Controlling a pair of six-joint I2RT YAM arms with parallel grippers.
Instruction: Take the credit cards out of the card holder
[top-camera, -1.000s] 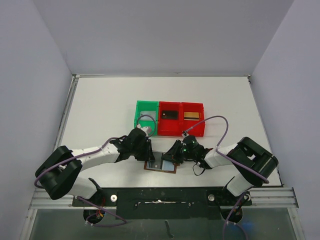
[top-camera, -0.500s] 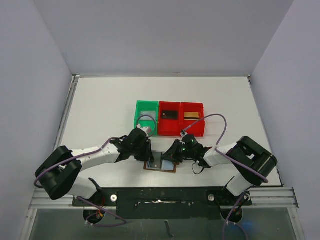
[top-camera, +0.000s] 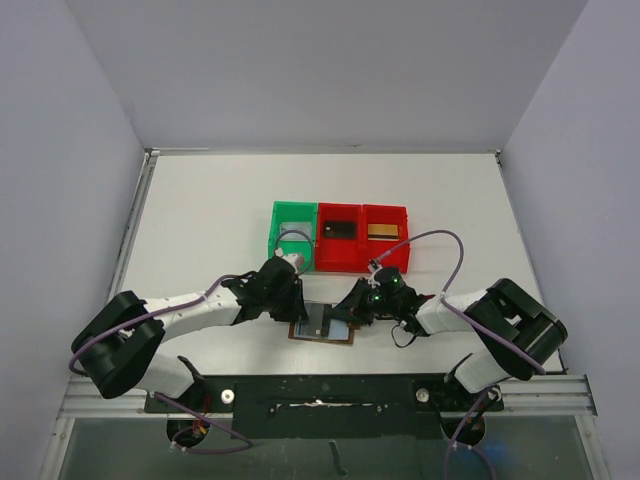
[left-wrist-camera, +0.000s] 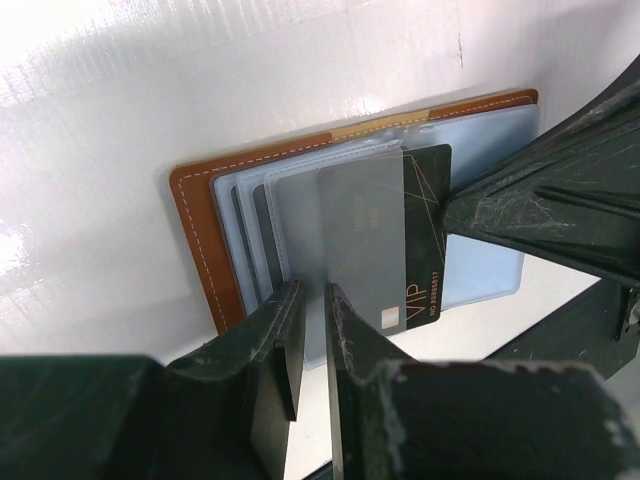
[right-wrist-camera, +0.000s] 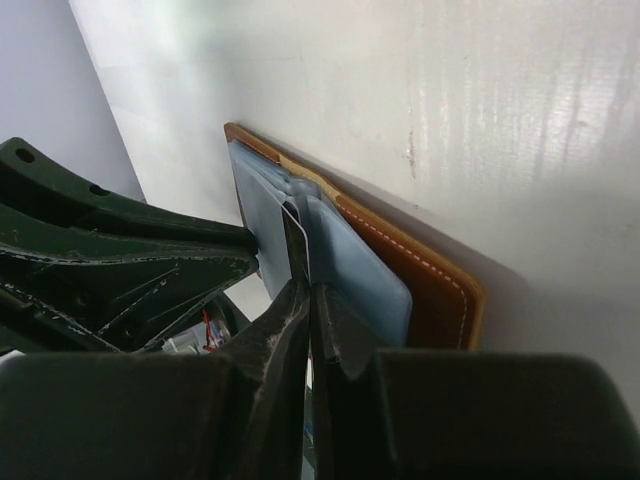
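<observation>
The brown leather card holder (top-camera: 318, 334) lies open near the table's front edge, its blue-grey sleeves fanned out (left-wrist-camera: 250, 215). A black credit card (left-wrist-camera: 427, 235) with gold lettering sticks out of a sleeve, and much of its face looks grey. From the right, my right gripper (right-wrist-camera: 308, 285) is shut on that card's thin edge (right-wrist-camera: 297, 232). My left gripper (left-wrist-camera: 312, 295) comes in from the left, its jaws nearly together on the rim of a sleeve panel. In the top view both grippers (top-camera: 298, 308) (top-camera: 346, 314) meet over the holder.
Behind the holder stand a green bin (top-camera: 275, 228) and two red bins (top-camera: 340, 258) (top-camera: 388, 262). One red bin holds a black card (top-camera: 340, 228), the other a gold card (top-camera: 381, 230). Both arms' cables loop over the bins.
My right gripper has closed onto the card's edge and its elbow has swung a little to the right. The left jaws have narrowed on the sleeve. The holder has stayed put.
</observation>
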